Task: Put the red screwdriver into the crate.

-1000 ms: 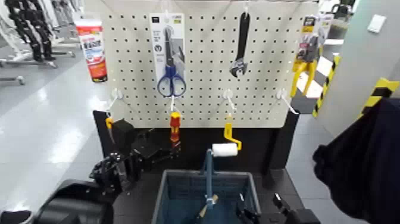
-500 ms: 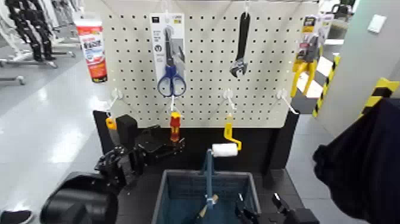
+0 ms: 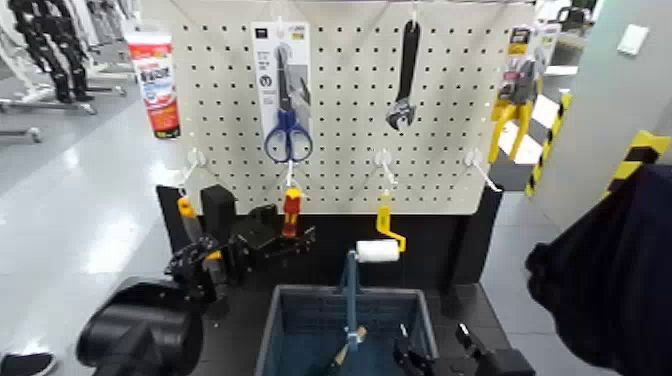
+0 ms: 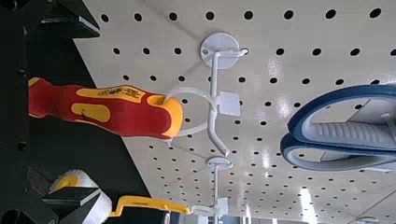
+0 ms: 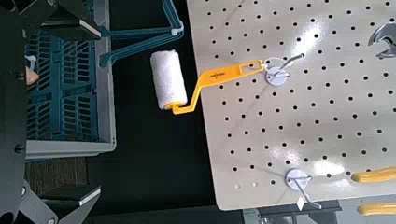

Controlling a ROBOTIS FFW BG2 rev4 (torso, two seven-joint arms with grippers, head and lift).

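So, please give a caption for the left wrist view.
Red screwdriver with yellow bands hanging on white pegboard hook, beside blue-handled scissors.

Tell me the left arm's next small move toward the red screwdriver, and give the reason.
Probably ease the left pincer forward so its fingers straddle the handle of the red screwdriver, then close. The screwdriver hangs on a white hook on the pegboard, ungrasped; the left wrist view shows it ahead between dark fingers. The crate waits below, and the right pincer rests beside it.
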